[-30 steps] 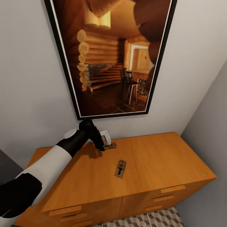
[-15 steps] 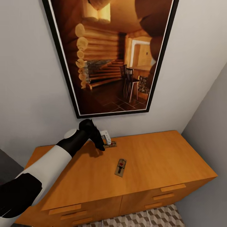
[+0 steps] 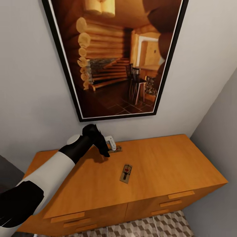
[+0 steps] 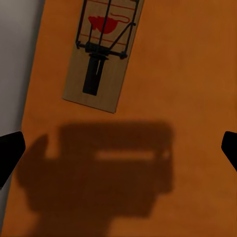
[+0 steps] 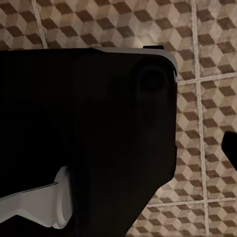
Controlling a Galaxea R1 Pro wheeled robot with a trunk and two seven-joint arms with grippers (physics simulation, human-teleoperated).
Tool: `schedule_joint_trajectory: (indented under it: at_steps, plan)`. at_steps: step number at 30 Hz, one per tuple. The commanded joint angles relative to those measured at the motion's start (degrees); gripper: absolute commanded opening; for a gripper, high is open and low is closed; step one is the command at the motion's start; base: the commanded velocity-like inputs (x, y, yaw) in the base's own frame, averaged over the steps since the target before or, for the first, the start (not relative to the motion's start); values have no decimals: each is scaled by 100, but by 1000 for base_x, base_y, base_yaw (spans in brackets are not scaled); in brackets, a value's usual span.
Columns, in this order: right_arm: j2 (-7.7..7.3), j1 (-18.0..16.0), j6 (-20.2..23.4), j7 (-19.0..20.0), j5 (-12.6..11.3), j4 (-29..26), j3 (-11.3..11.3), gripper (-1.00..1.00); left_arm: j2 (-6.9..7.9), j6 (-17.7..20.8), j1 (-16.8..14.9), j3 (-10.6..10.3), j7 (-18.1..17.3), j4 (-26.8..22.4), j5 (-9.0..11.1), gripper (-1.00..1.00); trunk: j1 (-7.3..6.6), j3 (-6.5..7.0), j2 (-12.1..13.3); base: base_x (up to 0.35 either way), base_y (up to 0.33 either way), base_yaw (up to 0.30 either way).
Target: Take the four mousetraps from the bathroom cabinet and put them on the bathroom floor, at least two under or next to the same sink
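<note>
Two mousetraps lie on the flat top of the orange-brown cabinet (image 3: 164, 164). One mousetrap (image 3: 126, 173) rests near the middle of the top. The other mousetrap (image 3: 116, 149) lies close to the back wall, right beside my left gripper (image 3: 111, 143). In the left wrist view this mousetrap (image 4: 101, 54) is a small wooden board with a dark wire frame and a red mark. My left gripper (image 4: 118, 150) hovers open above the top, its dark fingertips (image 4: 10, 153) spread wide, with the trap ahead of them and not between them. One fingertip (image 5: 230, 147) of my right gripper hangs over the cube-patterned bathroom floor (image 5: 197, 59).
A large black-framed picture (image 3: 115, 59) of a log cabin interior hangs on the wall above the cabinet. A grey side wall (image 3: 220, 138) closes in on the right. Drawer handles (image 3: 180, 195) run along the cabinet front. My robot's dark body (image 5: 89, 138) blocks much of the right wrist view.
The head camera has shifted slightly, so the whole picture sits a little differently. My left gripper stays by the far mousetrap, perhaps a touch lower. Both mousetraps lie where they were.
</note>
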Motion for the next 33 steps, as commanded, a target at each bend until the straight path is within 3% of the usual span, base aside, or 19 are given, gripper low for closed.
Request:
schedule_joint_trajectory:
  at_steps: [1,16,25,33]
  plan:
    - [0,-5,-25,30,-60,9,31,100,-2,41,-5,-2,-45,-7,-43,100,3,-20,-11,0,0,0]
    - [0,-5,-25,31,-61,9,31,100,-3,41,-5,18,-45,-29,-51,100,3,-152,-11,0,0,0]
    - [0,-5,-25,30,-61,9,31,100,-3,41,-5,378,-45,-398,-52,100,3,-206,-11,0,0,0]
    - [0,-5,-25,29,-57,7,31,100,2,41,-5,418,-45,-462,-53,100,3,-209,-11,0,0,0]
